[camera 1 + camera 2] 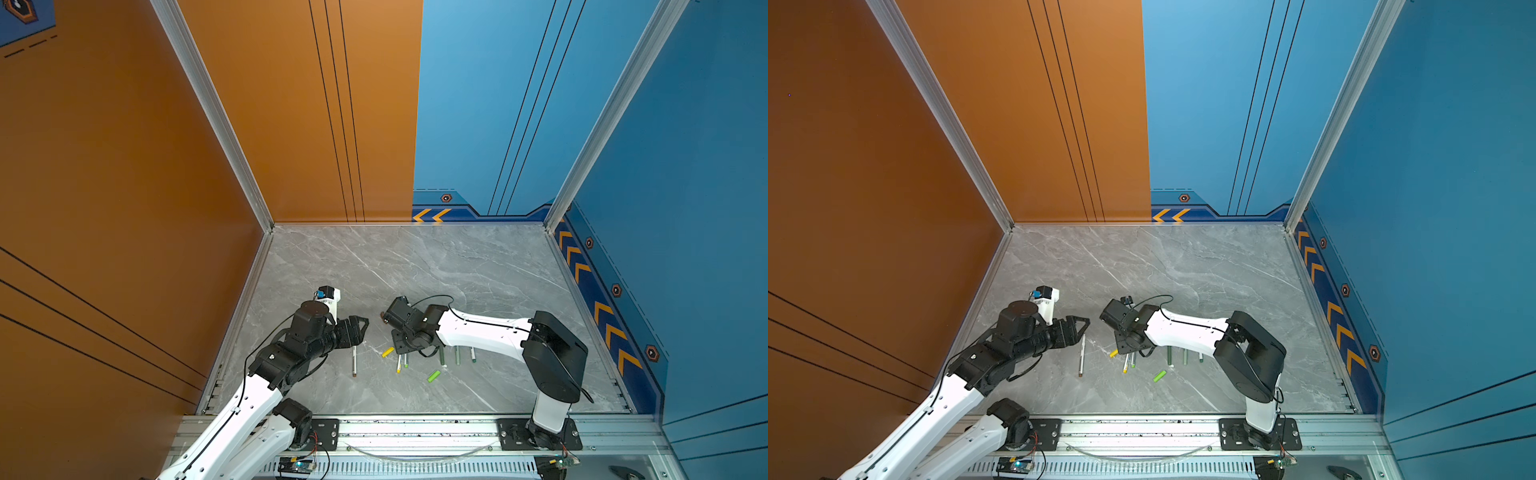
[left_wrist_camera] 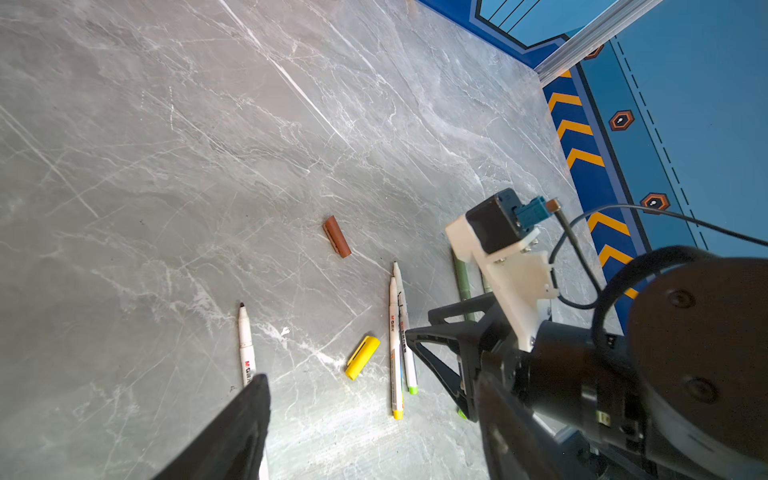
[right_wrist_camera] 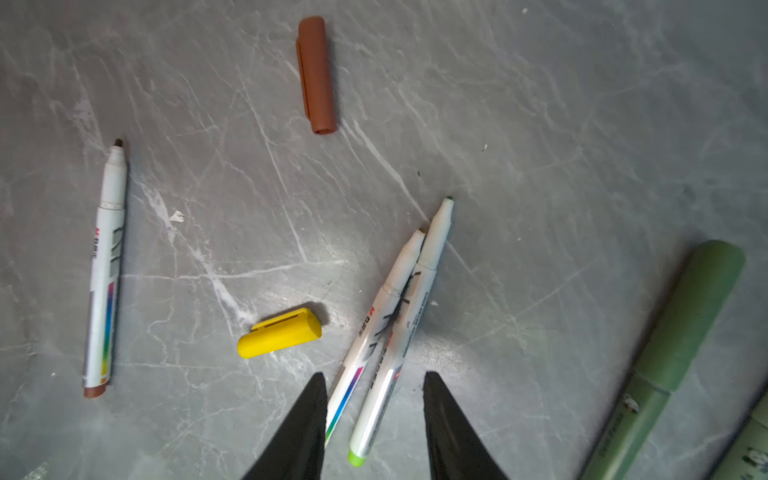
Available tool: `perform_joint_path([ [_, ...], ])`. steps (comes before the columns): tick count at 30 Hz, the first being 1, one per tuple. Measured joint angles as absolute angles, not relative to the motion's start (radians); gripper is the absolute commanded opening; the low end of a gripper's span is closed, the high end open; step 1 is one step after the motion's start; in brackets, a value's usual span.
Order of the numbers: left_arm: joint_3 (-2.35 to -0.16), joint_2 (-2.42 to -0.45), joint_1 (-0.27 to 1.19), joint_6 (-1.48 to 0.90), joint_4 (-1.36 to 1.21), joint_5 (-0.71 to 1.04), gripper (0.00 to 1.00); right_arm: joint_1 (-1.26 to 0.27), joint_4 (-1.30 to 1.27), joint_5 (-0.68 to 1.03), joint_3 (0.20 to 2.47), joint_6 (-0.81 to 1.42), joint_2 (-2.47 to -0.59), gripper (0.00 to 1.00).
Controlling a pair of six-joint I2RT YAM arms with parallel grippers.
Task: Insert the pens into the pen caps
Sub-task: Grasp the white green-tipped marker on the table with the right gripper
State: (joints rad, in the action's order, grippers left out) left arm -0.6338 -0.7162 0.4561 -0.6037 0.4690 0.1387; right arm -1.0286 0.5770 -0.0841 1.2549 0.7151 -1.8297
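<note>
Directly under the parted right hand, the lime-ended pen.

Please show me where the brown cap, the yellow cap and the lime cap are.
brown cap (image 3: 318,75): right wrist view, on the middle of its body.
yellow cap (image 3: 279,333): right wrist view, on the middle of its body.
lime cap (image 1: 433,376): in a top view, on its middle.
</note>
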Motion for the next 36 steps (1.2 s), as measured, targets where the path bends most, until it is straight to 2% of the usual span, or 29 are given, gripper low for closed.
perform_joint_path([
  [24, -0.626, -0.715, 0.419, -0.604, 0.476, 0.173, 0.78, -1.027, 0.564, -0.096, 1.206, 0.734, -1.882, 0.31],
  [36, -0.626, -0.709, 0.418, -0.608, 0.476, 0.187, 0.79, -0.999, 0.521, -0.11, 1.208, 0.741, -1.89, 0.06],
])
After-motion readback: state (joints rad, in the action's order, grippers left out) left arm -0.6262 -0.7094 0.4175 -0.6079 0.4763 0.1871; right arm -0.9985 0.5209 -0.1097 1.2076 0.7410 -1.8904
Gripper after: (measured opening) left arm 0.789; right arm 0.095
